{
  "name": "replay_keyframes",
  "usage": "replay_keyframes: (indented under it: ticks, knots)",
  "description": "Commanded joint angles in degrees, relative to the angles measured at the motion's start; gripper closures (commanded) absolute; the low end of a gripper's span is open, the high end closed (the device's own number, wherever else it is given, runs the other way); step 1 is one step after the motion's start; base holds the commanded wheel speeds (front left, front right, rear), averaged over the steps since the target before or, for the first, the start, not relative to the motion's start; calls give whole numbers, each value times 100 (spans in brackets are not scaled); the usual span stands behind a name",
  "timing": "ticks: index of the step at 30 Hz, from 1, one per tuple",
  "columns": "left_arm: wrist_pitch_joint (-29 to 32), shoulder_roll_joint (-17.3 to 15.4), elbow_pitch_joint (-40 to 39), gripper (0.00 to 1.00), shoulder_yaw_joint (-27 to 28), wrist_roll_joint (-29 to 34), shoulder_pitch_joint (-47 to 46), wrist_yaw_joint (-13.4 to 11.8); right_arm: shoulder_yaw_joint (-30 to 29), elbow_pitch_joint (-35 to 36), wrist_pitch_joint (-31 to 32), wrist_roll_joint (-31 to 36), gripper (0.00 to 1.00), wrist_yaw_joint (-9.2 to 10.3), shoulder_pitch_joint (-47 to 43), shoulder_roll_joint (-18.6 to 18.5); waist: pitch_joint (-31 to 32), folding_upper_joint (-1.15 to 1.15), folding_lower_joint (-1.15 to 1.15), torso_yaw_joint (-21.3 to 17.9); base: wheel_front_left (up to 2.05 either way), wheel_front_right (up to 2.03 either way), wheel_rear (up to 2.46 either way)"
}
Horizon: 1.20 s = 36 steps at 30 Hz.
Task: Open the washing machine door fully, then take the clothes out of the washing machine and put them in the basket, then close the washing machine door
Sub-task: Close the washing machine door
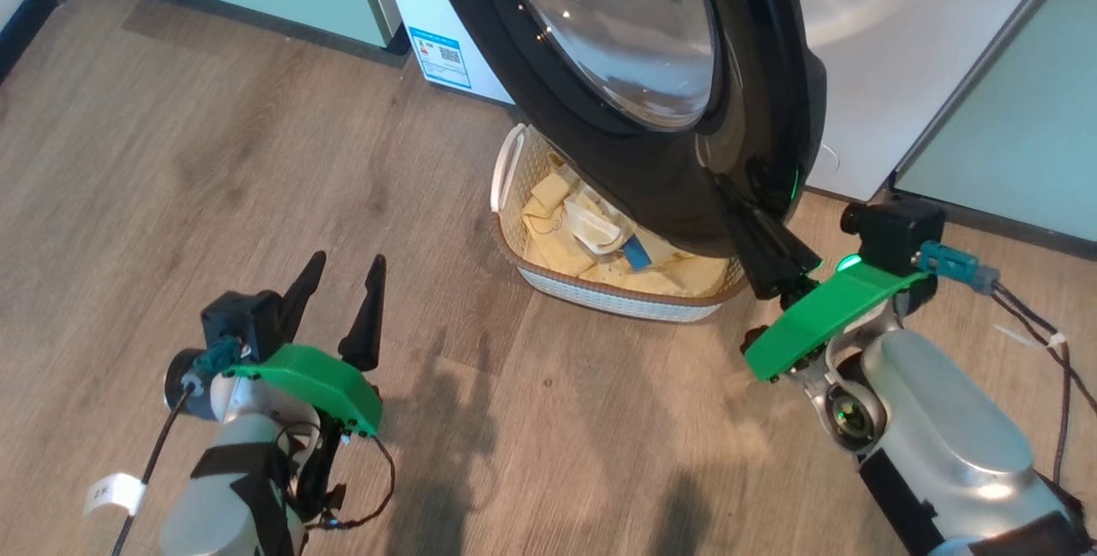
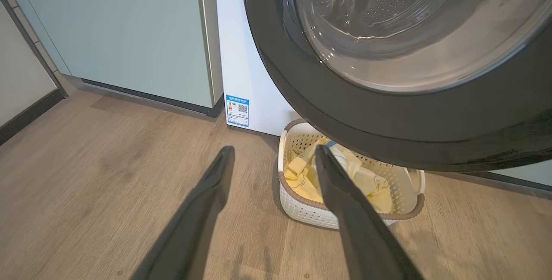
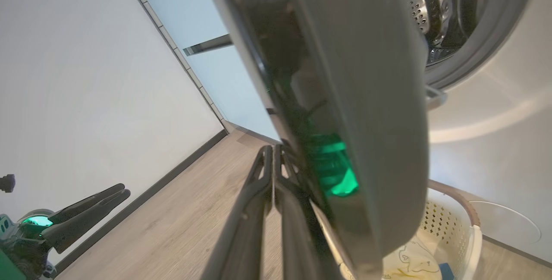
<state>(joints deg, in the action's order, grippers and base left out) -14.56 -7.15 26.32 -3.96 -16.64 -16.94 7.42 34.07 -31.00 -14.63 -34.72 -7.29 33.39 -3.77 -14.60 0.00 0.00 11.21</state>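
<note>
The washing machine stood at the far side of the wooden floor. Its drum mouth was uncovered, and the part of the drum seen from the right wrist held no cloth. The washing machine door hung swung out toward you, its lower rim overhanging the basket set on the floor just in front of the machine. The clothes lay heaped inside the basket, so you were likely at the closing step.

Your right end effector was clenched on nothing, its fingers laid against the door's glossy outer face near the lower right edge. Your left end effector hung released over bare floor, well apart to the left.

The risk sat at that contact. Pressed-together fingers on a slick, curved surface could skid off the edge, leaving the door ajar or unlatched. Whether the rim cleared the basket could not be told. If it did not, the swing could drag the basket or snag a raised fold of cloth.
</note>
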Motion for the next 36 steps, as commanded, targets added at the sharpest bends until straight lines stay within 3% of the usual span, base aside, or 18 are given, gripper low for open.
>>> replay_keyframes:
  ticks: [1, 13, 36]
  knots:
    - [-44, -158, -196, 0, 199, 46, -235, 7, -64, 109, -37, -2, 100, -20, 260, 89, -40, 0, 0, -39, 0, 0, 0]
    - [-44, -110, -297, 0, 191, 94, -392, 7, -703, -374, -37, 175, 100, -20, 941, 89, -407, 0, 0, -116, 0, 0, 0]
    - [-44, 173, -582, 0, 211, 166, -1096, 7, -2513, -1626, -37, 1203, 100, -20, 3270, 90, -1725, 0, 0, -163, 0, 0, 0]
